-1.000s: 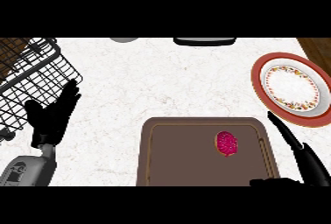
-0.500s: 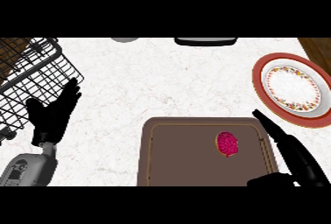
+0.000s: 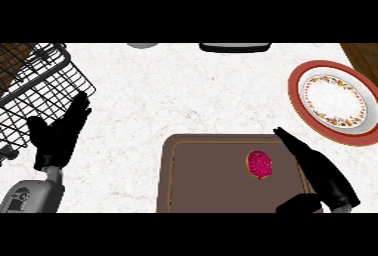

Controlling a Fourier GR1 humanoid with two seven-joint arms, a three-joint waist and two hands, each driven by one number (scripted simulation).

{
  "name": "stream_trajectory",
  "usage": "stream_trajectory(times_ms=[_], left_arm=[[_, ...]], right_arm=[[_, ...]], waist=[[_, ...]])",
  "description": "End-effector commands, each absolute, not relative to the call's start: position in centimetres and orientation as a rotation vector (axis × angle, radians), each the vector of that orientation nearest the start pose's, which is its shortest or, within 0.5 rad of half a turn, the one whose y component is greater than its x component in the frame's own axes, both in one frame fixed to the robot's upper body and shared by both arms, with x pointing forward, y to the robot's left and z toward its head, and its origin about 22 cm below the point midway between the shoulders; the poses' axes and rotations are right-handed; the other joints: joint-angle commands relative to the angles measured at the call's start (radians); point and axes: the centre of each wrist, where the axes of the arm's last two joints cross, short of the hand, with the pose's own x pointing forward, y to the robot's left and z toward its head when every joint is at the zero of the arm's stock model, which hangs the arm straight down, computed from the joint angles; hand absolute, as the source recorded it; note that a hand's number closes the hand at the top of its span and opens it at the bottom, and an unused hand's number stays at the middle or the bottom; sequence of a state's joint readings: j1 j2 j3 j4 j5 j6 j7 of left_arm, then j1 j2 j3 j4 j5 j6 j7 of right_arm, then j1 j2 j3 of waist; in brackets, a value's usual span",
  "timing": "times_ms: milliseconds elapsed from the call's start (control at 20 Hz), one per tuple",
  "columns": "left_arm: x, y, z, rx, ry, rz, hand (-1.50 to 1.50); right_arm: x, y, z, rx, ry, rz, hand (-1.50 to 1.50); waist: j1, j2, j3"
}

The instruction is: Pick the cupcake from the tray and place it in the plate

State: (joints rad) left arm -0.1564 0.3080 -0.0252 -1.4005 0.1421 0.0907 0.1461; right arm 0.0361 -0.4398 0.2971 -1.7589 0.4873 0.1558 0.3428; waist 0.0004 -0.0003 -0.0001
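The right hand point(image 3: 321, 170), fingers straight and close together, hovers beside the cupcake point(image 3: 259, 164) on the tray point(image 3: 199, 175).

White marbled counter point(image 3: 184, 95) fills most of the view. Black wire rack point(image 3: 37, 85) at about 10 o'clock, its grid running off the left edge, slanted across the corner. Strip of brown wood point(image 3: 15, 50) shows behind the rack at the top left. Small grey rounded object point(image 3: 142, 45) at 11 o'clock, cut by the top edge; what it is cannot be told. Dark flat-bottomed object with a pale face above its dark bottom edge at about 12 to 1 o'clock, also cut by the top edge. Dark brown wood corner point(image 3: 363, 55) at 2 o'clock.
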Motion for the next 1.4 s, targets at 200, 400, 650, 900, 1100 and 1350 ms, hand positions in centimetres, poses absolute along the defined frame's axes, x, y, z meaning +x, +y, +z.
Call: stream_trajectory(times_ms=[200,400,650,900,1100,1350], left_arm=[[28.5,29.7,1.3,0.173,-1.405,-0.073,0.00],[27.5,27.6,1.6,0.169,-1.408,-0.072,0.00],[27.9,29.0,2.3,0.184,-1.390,-0.078,0.00],[28.3,28.0,1.6,0.179,-1.416,-0.080,0.00],[28.0,26.3,2.8,0.150,-1.397,-0.071,0.00],[28.0,29.6,2.9,0.169,-1.399,-0.090,0.00]], right_arm=[[22.6,-22.0,2.6,-0.521,-1.146,0.988,-1.50],[26.7,-21.3,2.4,-0.534,-1.122,0.999,-1.50],[26.3,-22.8,1.0,-0.561,-1.097,1.036,-1.50],[27.8,-22.3,0.7,-0.504,-1.058,1.128,-1.50],[26.7,-19.9,0.7,-0.439,-1.121,1.202,1.50],[26.8,-20.3,-0.4,-0.461,-1.166,1.159,1.50]], waist=[[-0.002,0.000,0.000],[0.005,0.000,0.000],[0.001,0.000,0.000],[0.002,0.001,0.000],[0.003,0.000,0.000],[0.002,0.000,0.000]])
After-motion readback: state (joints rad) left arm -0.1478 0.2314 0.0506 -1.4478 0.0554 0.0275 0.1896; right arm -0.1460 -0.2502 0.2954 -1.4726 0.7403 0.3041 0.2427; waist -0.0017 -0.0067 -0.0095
